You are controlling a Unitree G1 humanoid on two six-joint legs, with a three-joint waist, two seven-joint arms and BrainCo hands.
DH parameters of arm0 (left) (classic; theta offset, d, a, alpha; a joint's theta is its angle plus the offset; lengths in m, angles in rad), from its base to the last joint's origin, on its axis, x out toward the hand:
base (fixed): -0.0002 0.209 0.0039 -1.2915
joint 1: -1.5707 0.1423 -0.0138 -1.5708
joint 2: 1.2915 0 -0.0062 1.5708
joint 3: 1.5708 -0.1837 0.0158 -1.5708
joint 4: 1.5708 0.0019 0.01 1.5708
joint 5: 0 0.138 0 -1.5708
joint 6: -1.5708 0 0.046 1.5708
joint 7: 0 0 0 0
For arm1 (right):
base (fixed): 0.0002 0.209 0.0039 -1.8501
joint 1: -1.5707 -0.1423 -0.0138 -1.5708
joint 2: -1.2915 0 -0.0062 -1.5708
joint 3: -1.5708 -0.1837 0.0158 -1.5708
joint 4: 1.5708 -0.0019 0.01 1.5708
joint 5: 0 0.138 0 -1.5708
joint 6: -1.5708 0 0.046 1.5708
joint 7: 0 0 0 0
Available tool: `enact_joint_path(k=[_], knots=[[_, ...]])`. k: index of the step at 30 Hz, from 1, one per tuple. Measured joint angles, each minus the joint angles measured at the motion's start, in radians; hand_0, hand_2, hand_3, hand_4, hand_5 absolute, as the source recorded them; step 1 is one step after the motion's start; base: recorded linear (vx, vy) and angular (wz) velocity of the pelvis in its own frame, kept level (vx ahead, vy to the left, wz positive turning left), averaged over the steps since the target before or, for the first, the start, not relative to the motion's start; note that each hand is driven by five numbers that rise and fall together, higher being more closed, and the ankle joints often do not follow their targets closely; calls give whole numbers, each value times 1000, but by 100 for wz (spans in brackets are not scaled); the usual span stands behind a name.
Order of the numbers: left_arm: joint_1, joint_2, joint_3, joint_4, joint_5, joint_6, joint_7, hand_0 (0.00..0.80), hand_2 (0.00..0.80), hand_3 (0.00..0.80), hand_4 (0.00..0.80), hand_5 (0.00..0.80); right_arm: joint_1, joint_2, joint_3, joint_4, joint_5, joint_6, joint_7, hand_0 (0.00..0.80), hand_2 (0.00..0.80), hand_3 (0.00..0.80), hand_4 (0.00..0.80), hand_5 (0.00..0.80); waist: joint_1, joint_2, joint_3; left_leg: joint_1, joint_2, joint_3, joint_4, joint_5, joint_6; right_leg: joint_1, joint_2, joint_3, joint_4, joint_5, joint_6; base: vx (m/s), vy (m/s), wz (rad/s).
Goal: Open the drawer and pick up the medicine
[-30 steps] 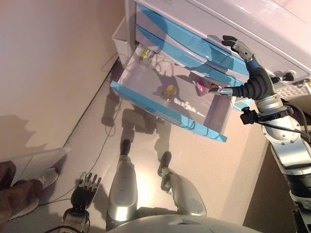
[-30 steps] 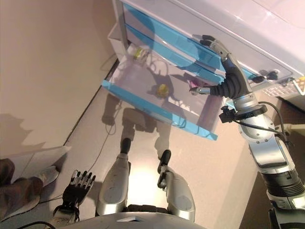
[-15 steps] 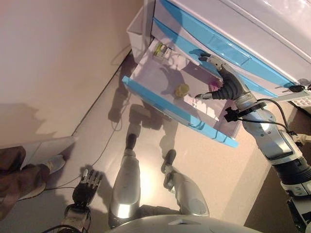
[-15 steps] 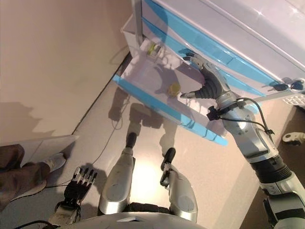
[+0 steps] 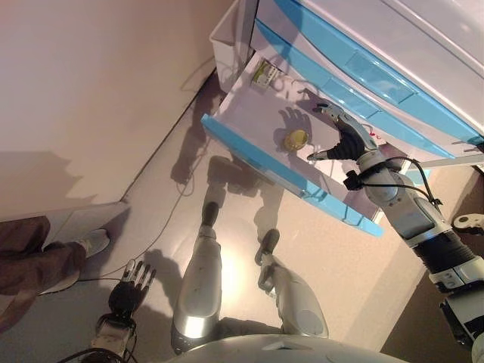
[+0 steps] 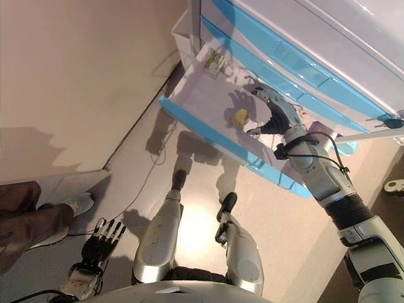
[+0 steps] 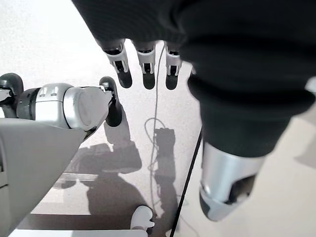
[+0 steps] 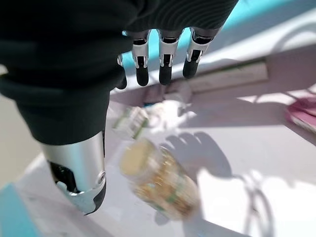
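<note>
Medicine bottle (image 8: 158, 180), standing upright on the floor of the open drawer (image 5: 249, 155): judged light, rigid and smooth, likely to roll if knocked over; best pinched across its body. Right hand (image 5: 344, 140) hovers just beside it, fingers straight, holding nothing. The right wrist view shows a small packet (image 8: 129, 121) beyond. Left hand (image 5: 130, 283) hangs relaxed, empty, near the floor.

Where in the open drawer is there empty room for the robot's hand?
The drawer floor is bare between the yellow bottle and the small box at the far corner. It is crowded where the open right hand hovers near the bottle and a pink packet.
</note>
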Motion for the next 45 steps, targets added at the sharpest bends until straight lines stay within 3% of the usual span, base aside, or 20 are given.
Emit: enact_joint_path(k=[19,45], knots=[[-13,0,-15,-30,29,34,6,0,0,0,0,0,-41,41,34,195,-10,-5,-43,0,0,0,0,0,21,15,8,-18,-17,-1,-2,7,11,-32,-20,-2,34,-10,11,0,2,1],[-13,-6,-21,-65,34,40,6,0,0,0,0,0,-104,80,70,285,-10,-15,-34,0,0,0,0,0,37,45,13,-24,-37,-3,-2,18,25,-50,-45,-5,70,-20,22,1,4,1]])
